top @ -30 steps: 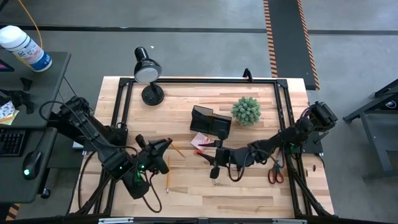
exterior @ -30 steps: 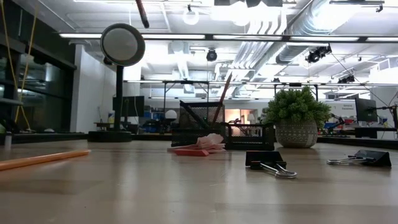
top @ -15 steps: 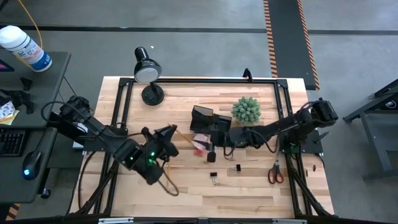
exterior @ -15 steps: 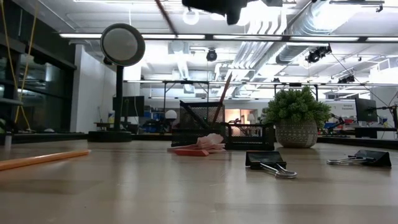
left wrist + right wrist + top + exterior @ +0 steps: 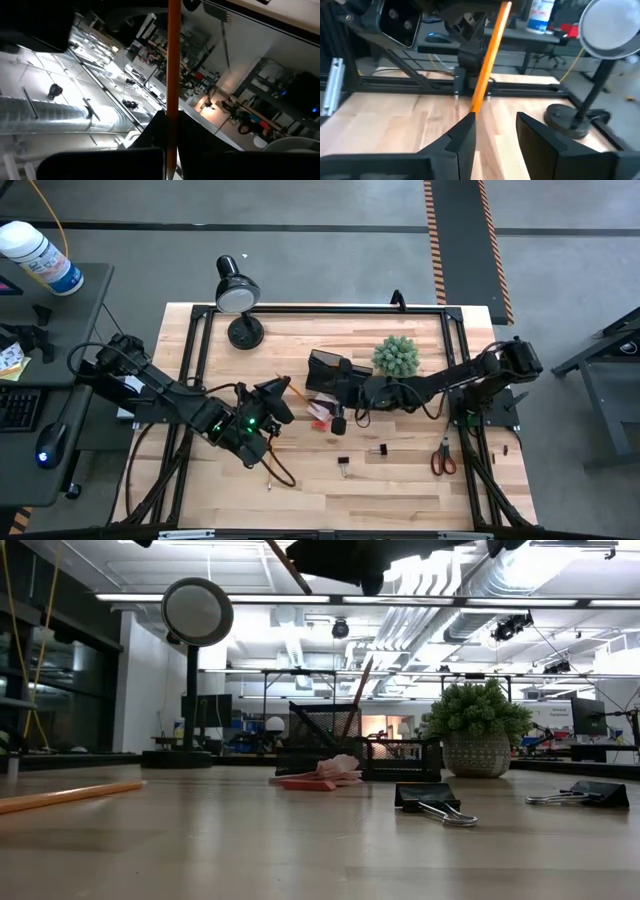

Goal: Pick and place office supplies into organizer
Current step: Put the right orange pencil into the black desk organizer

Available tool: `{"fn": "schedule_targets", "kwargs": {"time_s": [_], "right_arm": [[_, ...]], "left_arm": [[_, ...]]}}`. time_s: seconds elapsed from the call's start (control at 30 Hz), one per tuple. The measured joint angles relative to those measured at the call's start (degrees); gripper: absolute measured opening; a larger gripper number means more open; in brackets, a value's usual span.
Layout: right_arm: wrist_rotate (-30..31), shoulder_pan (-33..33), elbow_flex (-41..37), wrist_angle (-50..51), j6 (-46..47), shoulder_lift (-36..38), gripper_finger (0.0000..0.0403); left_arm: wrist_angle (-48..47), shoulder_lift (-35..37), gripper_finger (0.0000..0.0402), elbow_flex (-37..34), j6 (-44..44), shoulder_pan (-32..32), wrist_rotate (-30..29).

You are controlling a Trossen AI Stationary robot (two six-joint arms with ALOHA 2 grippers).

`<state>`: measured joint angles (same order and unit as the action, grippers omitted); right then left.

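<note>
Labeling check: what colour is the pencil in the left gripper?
Orange pencil; clearest in the right wrist view.

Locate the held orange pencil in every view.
High view: pencil left of centre, short slanted stroke.
Low view: thin slanted line at the top edge.
Left wrist view: upright down the middle.
Right wrist view: slanting through the centre.
Landmark: desk lamp, absent from the left wrist view.

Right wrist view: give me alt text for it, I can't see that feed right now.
The right gripper stands open, its two dark fingers framing an orange pencil that the left gripper holds up opposite. Below lies the wooden table, with the black desk lamp off to one side.
</note>
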<state>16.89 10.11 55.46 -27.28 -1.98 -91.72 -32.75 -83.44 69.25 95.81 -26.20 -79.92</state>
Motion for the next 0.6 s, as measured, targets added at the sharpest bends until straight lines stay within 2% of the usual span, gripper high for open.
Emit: {"fn": "schedule_targets", "kwargs": {"time_s": [0.27, 0.43, 0.6], "right_arm": [[-7.4, -2.8, 0.0, 0.1, 6.0, 0.0, 0.0134], [-17.1, -4.2, 0.0, 0.1, 9.6, 0.0, 0.0134], [-22.1, -4.9, 0.0, 0.1, 11.4, 0.0, 0.0134]], "left_arm": [[0.2, 0.0, 0.0000, 0.0, 0.4, 0.0, 0.9], [0.2, 0.0, 0.0000, 0.0, 0.4, -0.1, 0.9], [0.2, 0.0, 0.0000, 0.0, 0.4, -0.1, 0.9]]}}
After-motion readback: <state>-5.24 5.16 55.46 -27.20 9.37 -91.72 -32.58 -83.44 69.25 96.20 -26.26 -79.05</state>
